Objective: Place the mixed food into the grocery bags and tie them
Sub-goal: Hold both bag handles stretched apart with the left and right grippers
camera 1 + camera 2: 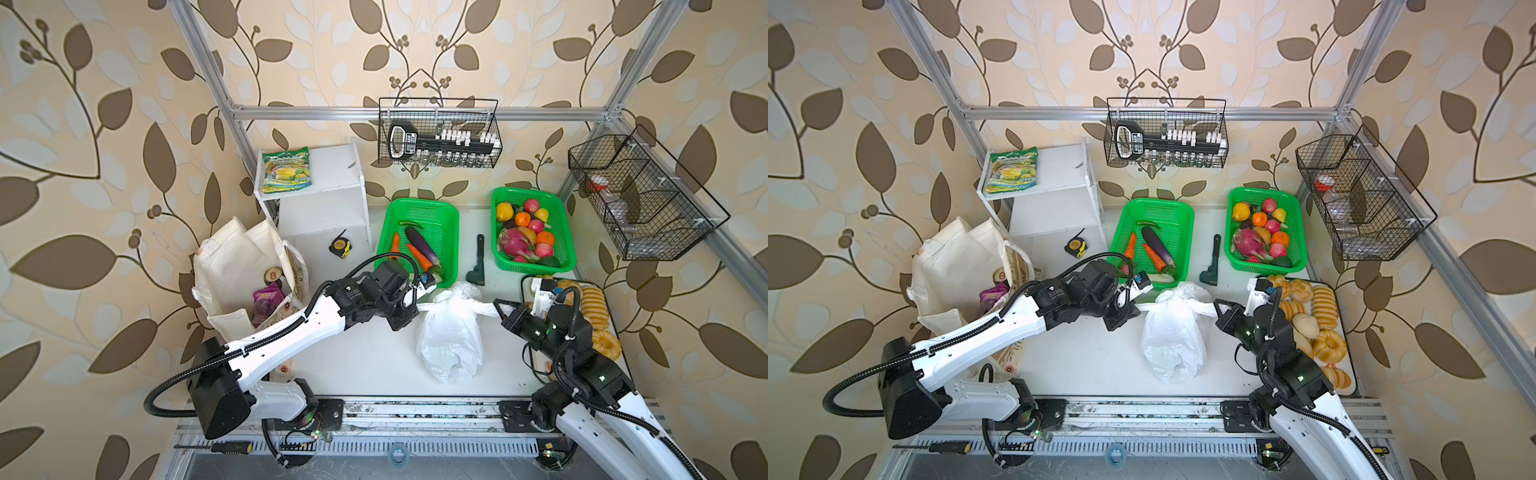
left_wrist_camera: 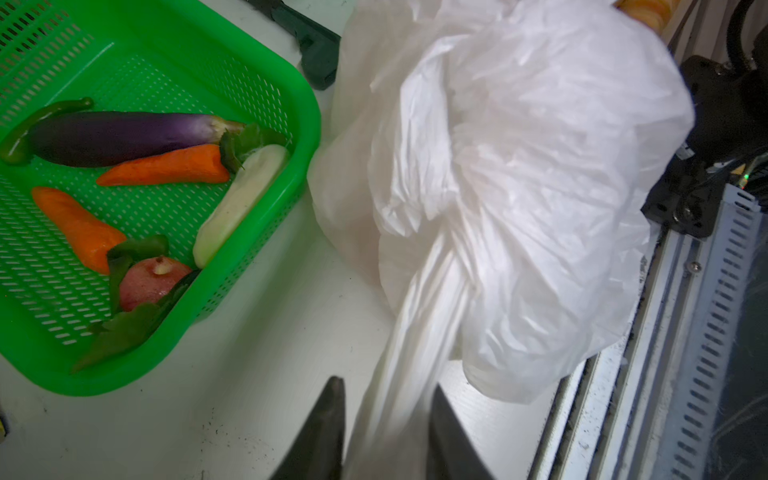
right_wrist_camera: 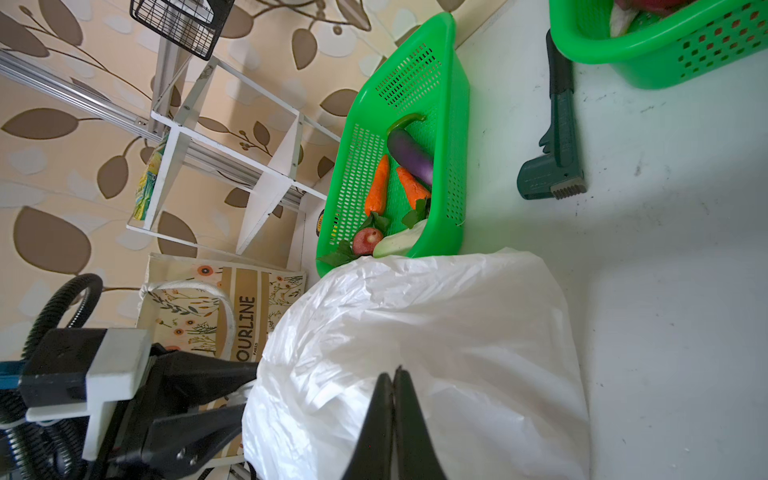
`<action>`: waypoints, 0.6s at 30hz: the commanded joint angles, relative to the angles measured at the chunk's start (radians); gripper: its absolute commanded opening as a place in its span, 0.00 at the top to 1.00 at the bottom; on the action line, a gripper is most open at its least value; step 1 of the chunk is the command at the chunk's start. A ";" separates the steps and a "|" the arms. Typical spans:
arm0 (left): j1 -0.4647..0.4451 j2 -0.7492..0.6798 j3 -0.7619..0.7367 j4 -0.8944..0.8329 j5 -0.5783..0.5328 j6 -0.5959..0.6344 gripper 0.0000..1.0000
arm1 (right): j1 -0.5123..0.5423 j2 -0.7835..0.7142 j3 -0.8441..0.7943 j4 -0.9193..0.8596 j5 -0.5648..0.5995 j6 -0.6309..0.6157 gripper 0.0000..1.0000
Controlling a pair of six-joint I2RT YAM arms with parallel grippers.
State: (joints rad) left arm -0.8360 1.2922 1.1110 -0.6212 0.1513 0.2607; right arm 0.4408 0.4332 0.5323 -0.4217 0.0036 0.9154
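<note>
The white plastic bag [image 1: 451, 336] [image 1: 1173, 336] stands bulging mid-table, its contents hidden. Its two handles are stretched sideways. My left gripper [image 1: 411, 311] [image 1: 1133, 309] [image 2: 388, 386] is closing on the left handle, which runs as a twisted strand between the jaws up to the bag [image 2: 519, 187]. My right gripper [image 1: 498, 306] [image 1: 1219, 304] [image 3: 393, 372] is shut on the right handle, jaws pressed together against the bag [image 3: 436, 332]. The cream canvas tote [image 1: 232, 257] [image 1: 951, 266] [image 3: 245, 299] stands open at the left. A purple pouch [image 1: 266, 299] [image 1: 992, 296] shows inside it.
Behind the bag is a green basket [image 1: 419, 205] of vegetables, with a second green basket [image 1: 567, 232] of fruit to its right. A dark green tool [image 1: 478, 266] lies between them. Bread rolls [image 1: 594, 305] fill a tray at right. A white shelf [image 1: 332, 166] holds a yellow-green packet [image 1: 284, 170]; a tape measure [image 1: 340, 247] lies below it.
</note>
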 commanded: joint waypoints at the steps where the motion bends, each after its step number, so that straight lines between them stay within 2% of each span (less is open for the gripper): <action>1: 0.011 -0.038 0.043 -0.077 0.025 -0.002 1.00 | -0.003 0.007 0.018 -0.008 0.059 -0.054 1.00; 6: 0.029 -0.177 -0.025 -0.039 -0.102 -0.086 1.00 | -0.003 0.080 0.140 -0.093 0.196 -0.218 1.00; 9: 0.058 -0.235 -0.083 -0.040 -0.117 -0.159 1.00 | -0.002 0.124 0.130 -0.129 0.266 -0.271 1.00; 14: 0.069 -0.251 -0.215 -0.039 -0.163 -0.378 1.00 | -0.006 0.146 -0.046 -0.099 0.287 -0.218 1.00; 18: 0.070 -0.237 -0.320 0.005 -0.145 -0.570 1.00 | -0.011 0.128 -0.129 -0.079 0.299 -0.170 1.00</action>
State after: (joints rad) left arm -0.7971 1.0645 0.8402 -0.5377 0.1116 -0.1116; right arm 0.4553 0.5755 0.4431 -0.4347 0.1123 0.7261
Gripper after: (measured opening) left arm 0.046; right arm 0.047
